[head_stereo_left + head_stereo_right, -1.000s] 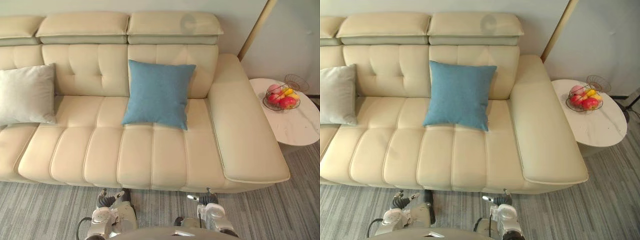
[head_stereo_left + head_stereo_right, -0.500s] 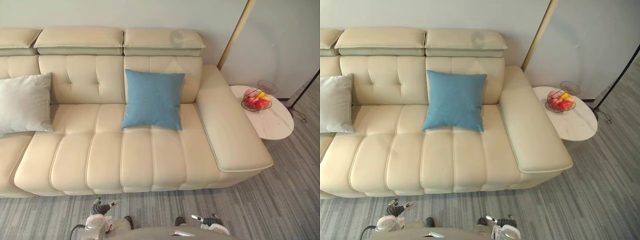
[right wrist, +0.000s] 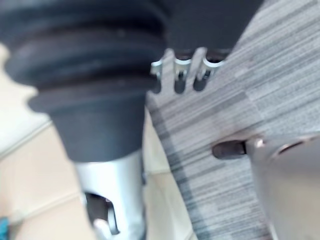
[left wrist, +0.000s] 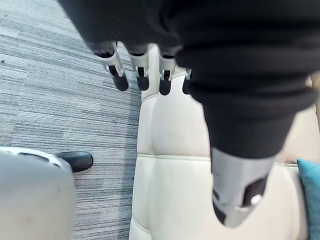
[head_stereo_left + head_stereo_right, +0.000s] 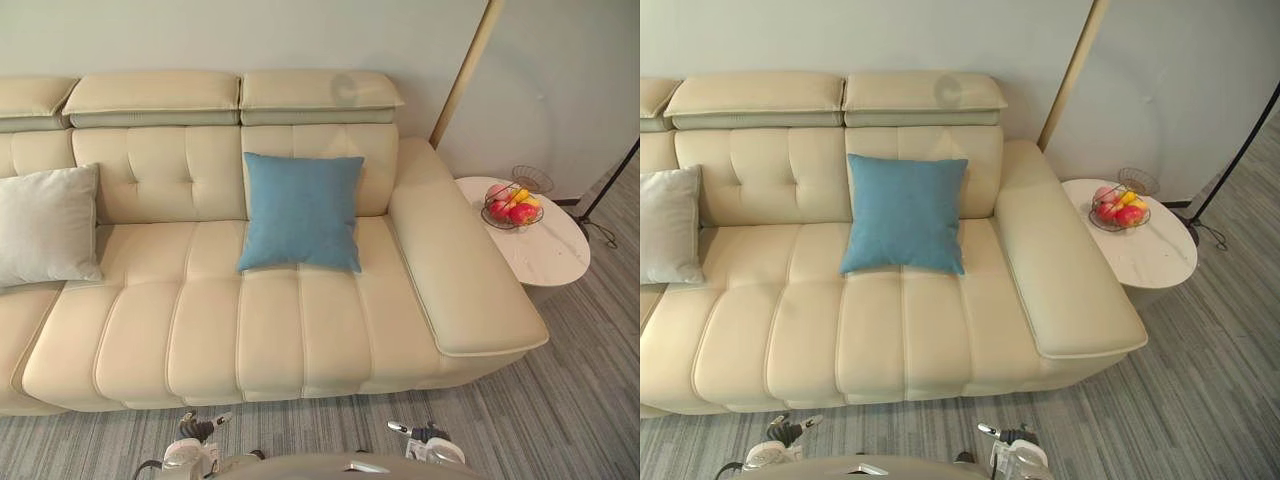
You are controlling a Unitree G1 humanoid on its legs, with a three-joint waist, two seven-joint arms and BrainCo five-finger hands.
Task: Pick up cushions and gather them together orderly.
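Camera retreated; sofa (image 5: 270,330) separates blue cushion (image 5: 300,212) from left hand (image 5: 197,428), right hand (image 5: 415,432), both seemingly slack.

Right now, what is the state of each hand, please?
Left hand: open, holding nothing.
Right hand: open, holding nothing.

Centre cushion (image 5: 300,212) and left cushion (image 5: 48,225) on sofa (image 5: 200,330).

- The left hand (image 5: 196,429) is held low at the lower left, its fingers (image 4: 141,76) kept straight and relaxed, the thumb set apart.
- The right hand (image 5: 421,434) is held low at the lower right, fingers (image 3: 181,71) loosely extended.
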